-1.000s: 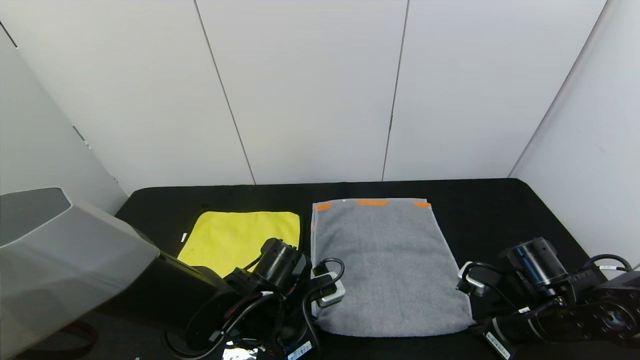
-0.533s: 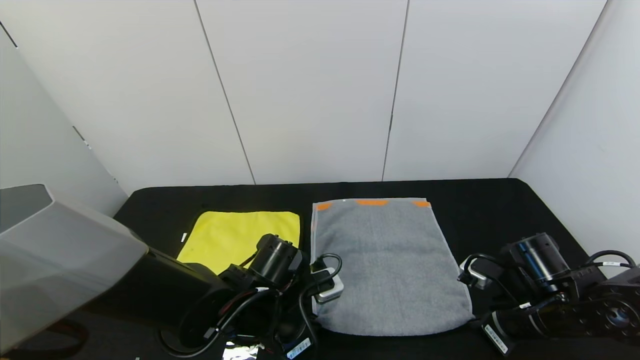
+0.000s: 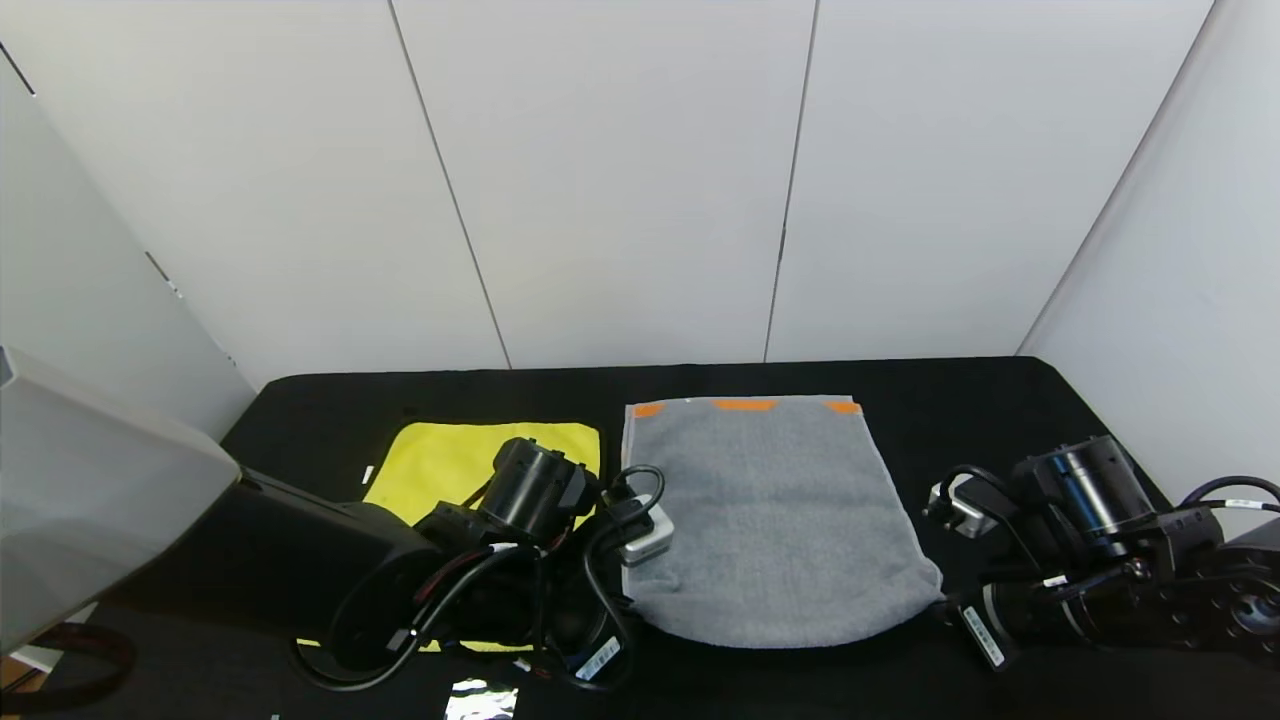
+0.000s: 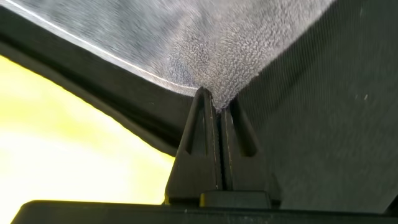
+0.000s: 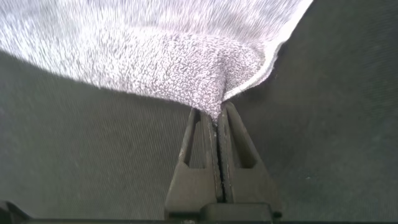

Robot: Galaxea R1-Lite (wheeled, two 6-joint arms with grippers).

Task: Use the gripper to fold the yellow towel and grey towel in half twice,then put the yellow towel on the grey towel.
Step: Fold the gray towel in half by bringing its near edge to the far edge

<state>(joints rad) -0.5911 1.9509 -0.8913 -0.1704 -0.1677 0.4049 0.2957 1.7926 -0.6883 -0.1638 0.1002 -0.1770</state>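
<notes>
The grey towel [image 3: 770, 510] lies on the black table with orange patches along its far edge. The yellow towel [image 3: 450, 460] lies flat to its left, partly hidden by my left arm. My left gripper [image 4: 216, 107] is shut on the grey towel's [image 4: 205, 43] near left corner. My right gripper [image 5: 217, 118] is shut on the grey towel's [image 5: 155, 50] near right corner. Both near corners are lifted off the table. The yellow towel [image 4: 68, 155] shows beside the left gripper in the left wrist view.
The black table [image 3: 960, 400] is walled by white panels behind and on both sides. A small shiny scrap [image 3: 480, 698] lies at the near edge of the table. Bare cloth lies right of the grey towel.
Both grippers have risen a little, carrying the grey towel's near corners. The towel's near edge has risen and shifted toward the far edge, so the towel looks shorter.
</notes>
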